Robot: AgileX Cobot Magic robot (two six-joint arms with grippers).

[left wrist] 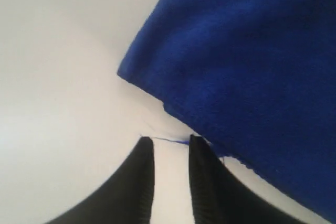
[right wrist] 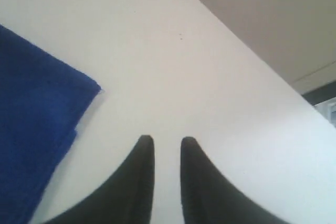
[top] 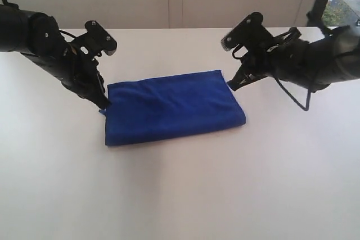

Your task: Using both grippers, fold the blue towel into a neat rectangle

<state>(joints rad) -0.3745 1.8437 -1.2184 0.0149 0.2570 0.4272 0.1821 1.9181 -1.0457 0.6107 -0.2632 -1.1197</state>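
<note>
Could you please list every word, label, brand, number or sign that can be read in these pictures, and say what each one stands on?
None: no readable text appears in any view.
The blue towel shows no printing, and neither the left gripper, the right gripper nor the white table carries lettering that can be made out.

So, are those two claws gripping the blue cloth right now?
Left gripper: open, holding nothing, its tips beside the blue towel.
Right gripper: open, holding nothing.
</note>
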